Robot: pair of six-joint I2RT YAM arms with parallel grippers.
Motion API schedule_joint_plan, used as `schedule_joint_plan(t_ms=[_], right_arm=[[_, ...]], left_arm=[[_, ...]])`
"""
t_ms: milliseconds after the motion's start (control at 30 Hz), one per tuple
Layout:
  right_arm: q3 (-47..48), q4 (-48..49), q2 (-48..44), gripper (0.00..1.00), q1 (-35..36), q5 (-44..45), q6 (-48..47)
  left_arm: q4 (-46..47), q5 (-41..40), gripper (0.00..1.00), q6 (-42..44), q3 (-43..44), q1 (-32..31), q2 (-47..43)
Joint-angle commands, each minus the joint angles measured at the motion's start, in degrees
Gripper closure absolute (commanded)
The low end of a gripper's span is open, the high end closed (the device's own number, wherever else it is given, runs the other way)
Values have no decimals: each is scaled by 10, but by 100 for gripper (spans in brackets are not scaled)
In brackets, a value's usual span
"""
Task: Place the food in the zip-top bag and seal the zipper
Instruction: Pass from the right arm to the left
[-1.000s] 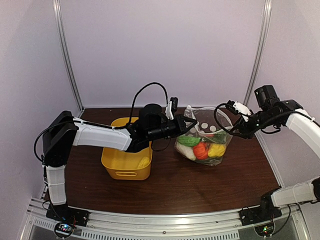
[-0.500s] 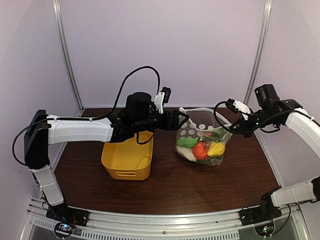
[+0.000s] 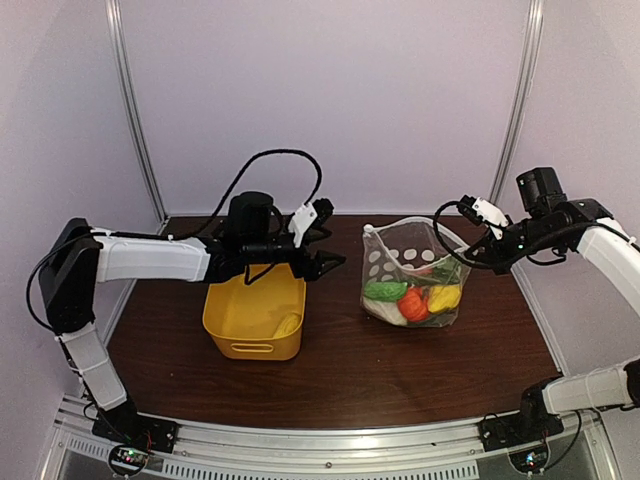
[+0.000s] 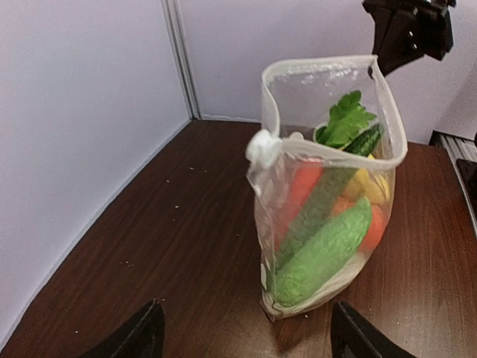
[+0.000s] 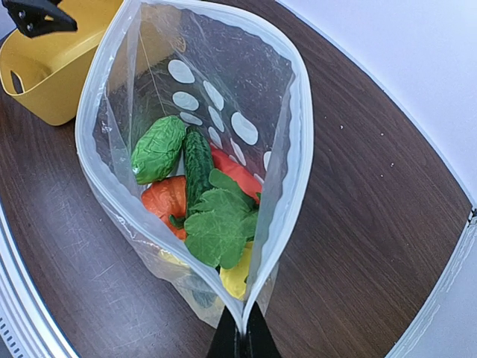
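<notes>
Where your right claw (image 5: 242, 335) meets the bag (image 3: 392, 250), its fingers are pressed together on the rim at the right-hand corner of the mouth, and that corner is held up off the table (image 3: 380, 375). You will find the bag standing upright, right of centre, with its mouth gaping wide. The zipper (image 5: 295, 127) along the mouth edge is unjoined over all the length that shows.

The food (image 3: 410, 298) lies inside, in the lower half of the bag. It comprises:
- a bumpy green piece (image 5: 158, 148) against one wall
- a dark cucumber (image 5: 197, 160) just beside it
- a red carrot (image 5: 238, 173) toward the dotted wall
- an orange pumpkin (image 5: 164, 200) below the green piece
- a leafy green piece (image 5: 218, 224) on top
- a yellow piece (image 5: 235, 277) under the leaf
- a white piece (image 3: 385, 308), seen from overhead low at the bag's left

Your left claw (image 3: 325, 255) is spread wide and holds nothing. It hangs over the far right corner of the yellow tub (image 3: 250, 340), apart from the bag, with its fingers pointing that way. From the left wrist, the bag appears between the two fingertips, farther off and untouched by them.

One lone yellow item (image 3: 288, 325) lies in the tub at its near right corner. Tub and bag stand apart on the table.
</notes>
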Motion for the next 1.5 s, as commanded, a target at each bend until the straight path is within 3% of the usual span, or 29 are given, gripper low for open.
schedule_joint_plan(t_ms=[0,133,333,500,700,833,933,1033,1200,1467], right_arm=[[14,-4,-2,100,-4,-7,1],[16,-7,2,100,-4,-6,4],[22,-13,0,100,-4,-7,13],[29,-19,-3,100,-4,-6,17],[24,-18,-4,100,-4,-10,25],[17,-14,-5,100,-4,-8,32],[20,-11,-7,100,-4,-6,37],[29,-5,-6,100,-5,11,47],[59,-7,-2,100,-7,59,61],[104,-26,-10,88,-8,84,51]], left_arm=[[52,87,24,83,31,-3,52],[78,149,27,40,79,-3,101],[156,169,31,-31,119,-3,157],[165,181,37,-50,172,-3,200],[142,197,59,-64,230,-3,243],[146,211,79,-71,233,-3,249],[145,216,85,-76,230,1,245],[145,219,99,-84,222,4,233],[138,217,100,-112,200,4,182],[137,187,100,-136,108,4,72]])
